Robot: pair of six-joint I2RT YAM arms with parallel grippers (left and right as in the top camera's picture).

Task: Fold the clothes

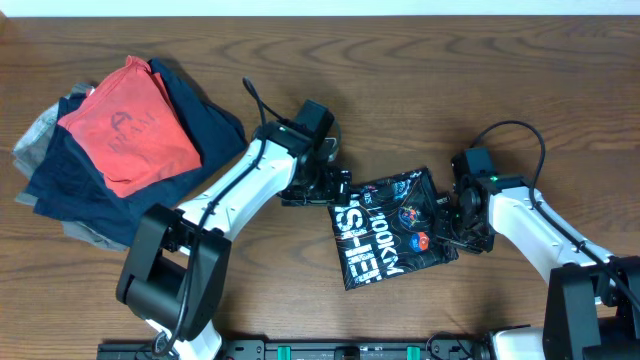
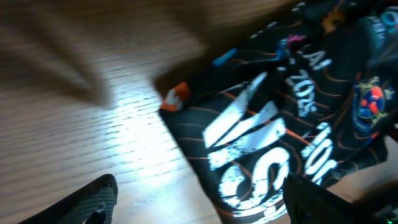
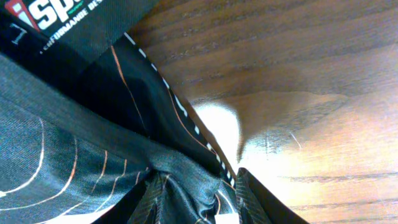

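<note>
The right gripper (image 1: 448, 222) was part open around the right edge of the black jersey (image 1: 388, 238), with cloth bunched between its fingers (clearest in the right wrist view). The left gripper (image 1: 320, 190) stood spread at the jersey's upper left corner and held nothing. The jersey lay at centre right of the overhead frame as a compact rectangle. I judge the folding nearly done, with perhaps only smoothing left.

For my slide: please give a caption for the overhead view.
Right gripper part open at the black jersey; left gripper open at its edge.
</note>
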